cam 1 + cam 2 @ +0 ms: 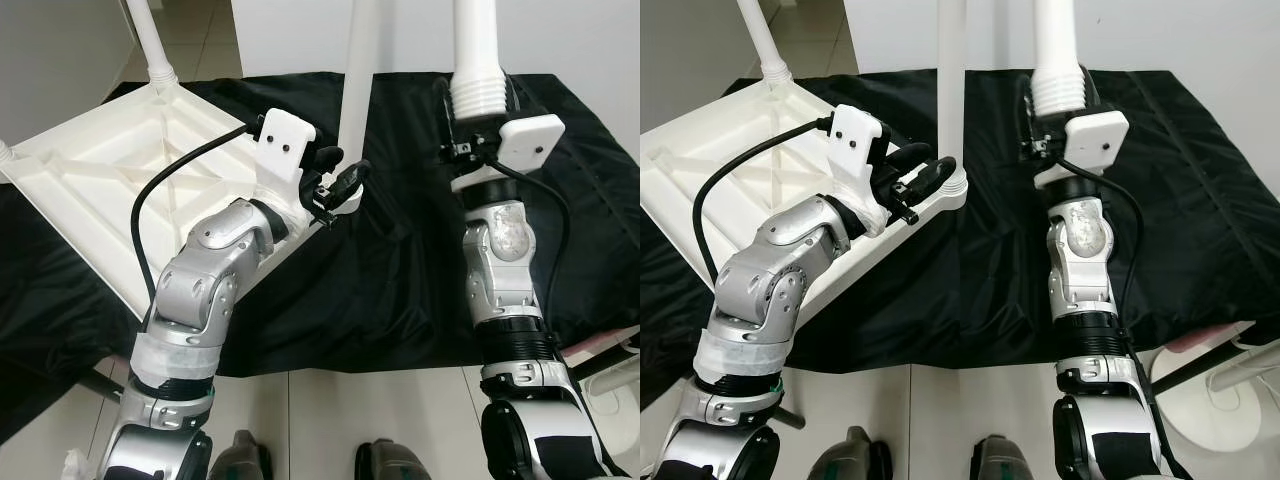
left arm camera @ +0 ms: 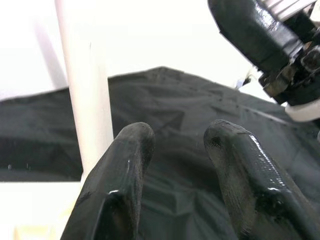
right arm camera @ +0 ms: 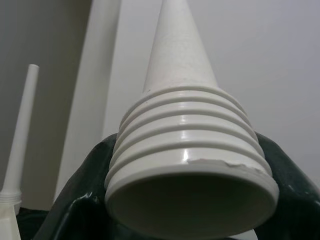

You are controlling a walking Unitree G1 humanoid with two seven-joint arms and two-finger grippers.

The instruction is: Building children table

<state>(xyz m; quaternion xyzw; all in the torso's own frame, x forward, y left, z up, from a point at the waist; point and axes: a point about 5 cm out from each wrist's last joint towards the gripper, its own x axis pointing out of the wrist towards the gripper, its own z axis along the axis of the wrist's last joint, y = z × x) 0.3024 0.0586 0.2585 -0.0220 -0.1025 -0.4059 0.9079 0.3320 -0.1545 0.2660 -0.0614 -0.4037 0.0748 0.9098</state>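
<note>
Table top point(image 1: 110, 170): upturned on the black cloth point(image 1: 400, 270), tilted. Fitted leg point(image 1: 358, 90): upright at its right corner, just beside my left gripper point(image 1: 340, 175), fingers point(image 2: 120, 175) apart. Loose leg point(image 1: 478, 50): threaded end down, clamped in my right gripper point(image 1: 455, 125), well apart from the table top.

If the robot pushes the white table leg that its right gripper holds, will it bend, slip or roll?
The table leg looks like smooth moulded plastic, so it is probably stiff and light. The right gripper grips its ribbed threaded end, and the ridges may resist slipping. Being round and tapered, it would likely roll in a curve if laid on the black cloth.
</note>
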